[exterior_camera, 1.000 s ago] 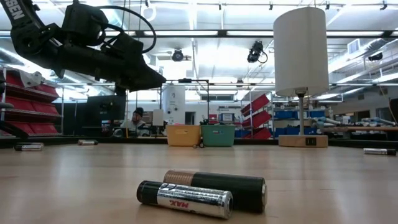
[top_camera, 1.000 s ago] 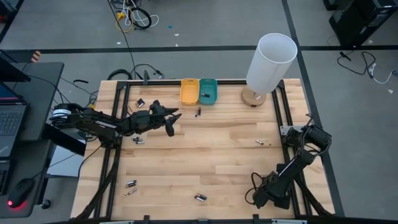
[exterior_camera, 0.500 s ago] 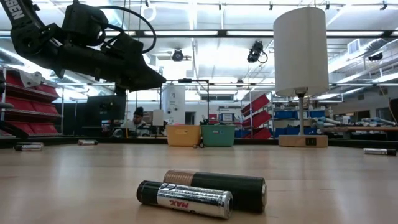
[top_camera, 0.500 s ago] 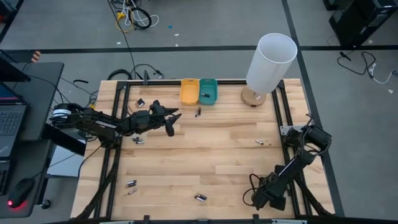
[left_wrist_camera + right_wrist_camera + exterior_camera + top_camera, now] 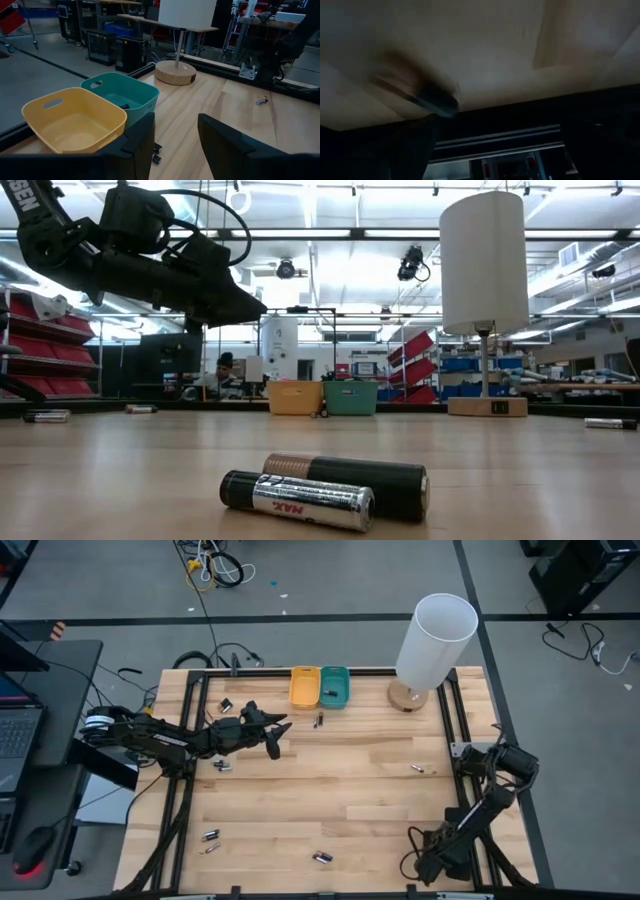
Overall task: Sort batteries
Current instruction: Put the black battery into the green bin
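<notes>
Several small batteries lie scattered on the wooden table: a pair (image 5: 320, 720) beside the trays, two pairs by the left rail, one (image 5: 417, 768) to the right, two (image 5: 210, 841) near-left, and one pair (image 5: 322, 858) at the near edge, large in the low view (image 5: 325, 492). A dark one (image 5: 124, 106) lies in the teal tray (image 5: 335, 686), next to the yellow tray (image 5: 304, 686). My left gripper (image 5: 277, 737) (image 5: 176, 122) hovers open above the table, left of the trays, holding nothing. My right gripper (image 5: 428, 862) sits low at the near right corner.
A tall white lamp (image 5: 432, 640) on a round wooden base (image 5: 174, 72) stands at the far right, beside the teal tray. Black rails (image 5: 196, 730) run along the table's sides. A laptop (image 5: 15, 730) sits left of the table. Bare wood (image 5: 340, 790) spans the middle.
My right arm has drawn a little toward the table's near edge and folded lower at the near right corner; its wrist view is blurred. My left arm and the batteries have kept still.
</notes>
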